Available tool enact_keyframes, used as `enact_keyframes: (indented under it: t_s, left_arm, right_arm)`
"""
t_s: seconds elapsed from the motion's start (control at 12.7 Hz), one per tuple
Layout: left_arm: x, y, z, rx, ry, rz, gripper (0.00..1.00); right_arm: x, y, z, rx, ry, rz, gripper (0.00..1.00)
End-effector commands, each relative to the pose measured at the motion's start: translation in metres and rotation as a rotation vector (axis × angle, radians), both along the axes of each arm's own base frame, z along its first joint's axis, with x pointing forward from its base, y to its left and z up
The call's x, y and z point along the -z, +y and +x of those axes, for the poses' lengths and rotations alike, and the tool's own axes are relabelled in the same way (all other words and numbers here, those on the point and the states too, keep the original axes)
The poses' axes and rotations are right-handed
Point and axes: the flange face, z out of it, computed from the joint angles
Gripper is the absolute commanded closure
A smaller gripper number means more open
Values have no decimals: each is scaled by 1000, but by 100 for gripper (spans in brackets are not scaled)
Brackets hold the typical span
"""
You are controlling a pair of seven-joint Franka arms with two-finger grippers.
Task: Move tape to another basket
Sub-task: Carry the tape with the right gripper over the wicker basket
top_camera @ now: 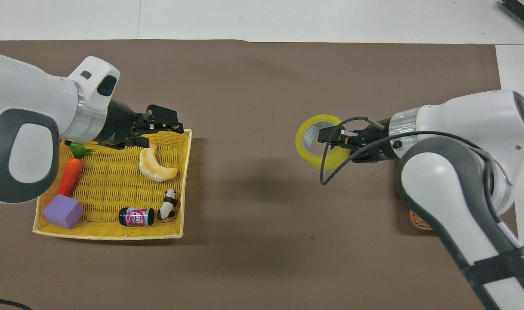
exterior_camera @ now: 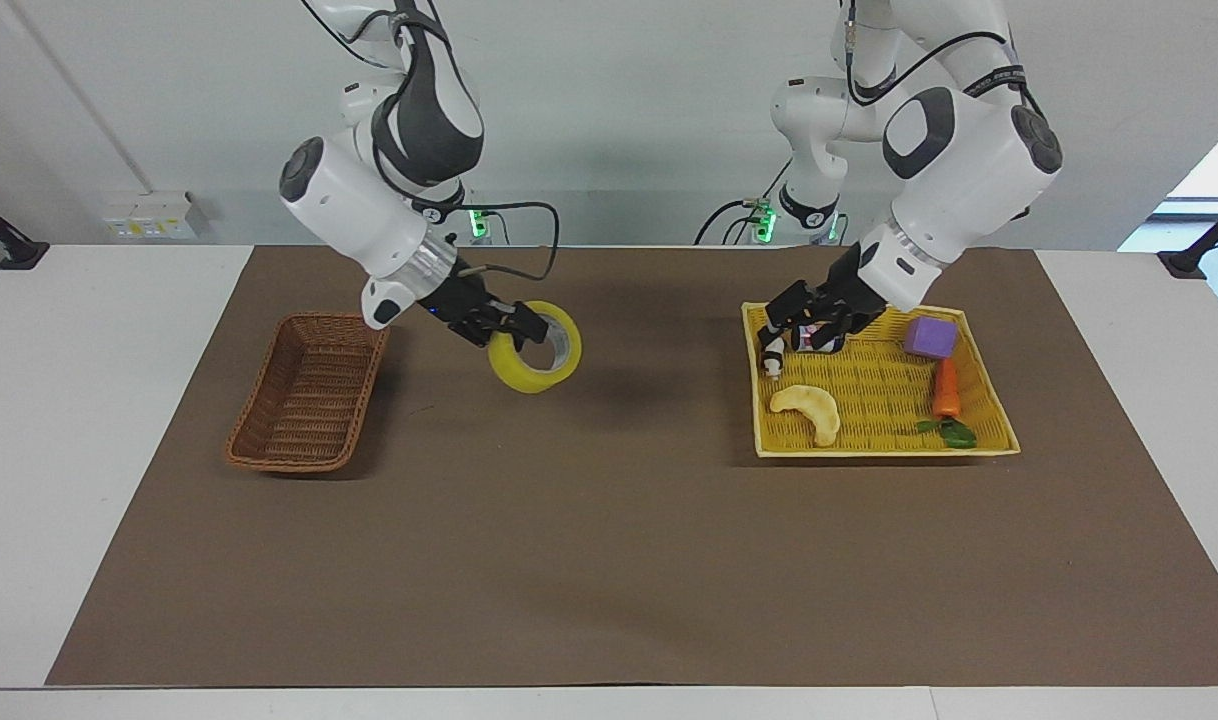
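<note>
The tape (exterior_camera: 521,376) (top_camera: 303,149), a yellow-green roll with a whitish core, hangs over the brown mat beside the basket. My right gripper (exterior_camera: 527,331) (top_camera: 327,137) is shut on its rim, one finger inside the core. The dark brown wicker basket (exterior_camera: 309,390) sits at the right arm's end of the table. In the overhead view the right arm hides all of the basket but a sliver (top_camera: 418,218). My left gripper (exterior_camera: 795,318) (top_camera: 176,124) is open and holds nothing, over the yellow tray's corner toward the middle of the table.
The yellow woven tray (exterior_camera: 869,452) (top_camera: 111,236) at the left arm's end holds a pale banana-like piece (exterior_camera: 809,410), a carrot (exterior_camera: 946,388), a purple cube (exterior_camera: 931,337), a dark jar (top_camera: 136,216) and a small panda figure (top_camera: 170,203). A brown mat (exterior_camera: 609,540) covers the table.
</note>
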Motion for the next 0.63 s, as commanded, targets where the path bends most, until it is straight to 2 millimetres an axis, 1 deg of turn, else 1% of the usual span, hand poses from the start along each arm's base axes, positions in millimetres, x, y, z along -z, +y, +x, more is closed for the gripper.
enact_keyframes:
  t_s: [0.0,0.16,0.24,0.32,0.39,0.47,0.55]
  left_arm:
    - [-11,55,3,66,-11,89,0]
    - [-17,95,6,117,-26,196,0]
    - [-21,108,7,150,-37,250,0]
    - [-23,119,7,189,-41,304,0]
    - [-28,126,7,228,-45,363,0]
    - [-34,129,5,278,-33,420,0]
    - [-43,131,2,300,-13,446,0]
  right_arm:
    - [11,-72,-8,1,-21,-6,100]
    - [26,-134,-24,-19,-55,-37,100]
    - [36,-163,-31,-32,-67,-44,100]
    - [46,-187,-38,-45,-77,-50,100]
    - [60,-218,-46,-54,-91,-53,100]
    - [71,-239,-52,-90,-120,-59,100]
    - [78,-257,-57,-98,-132,-61,100]
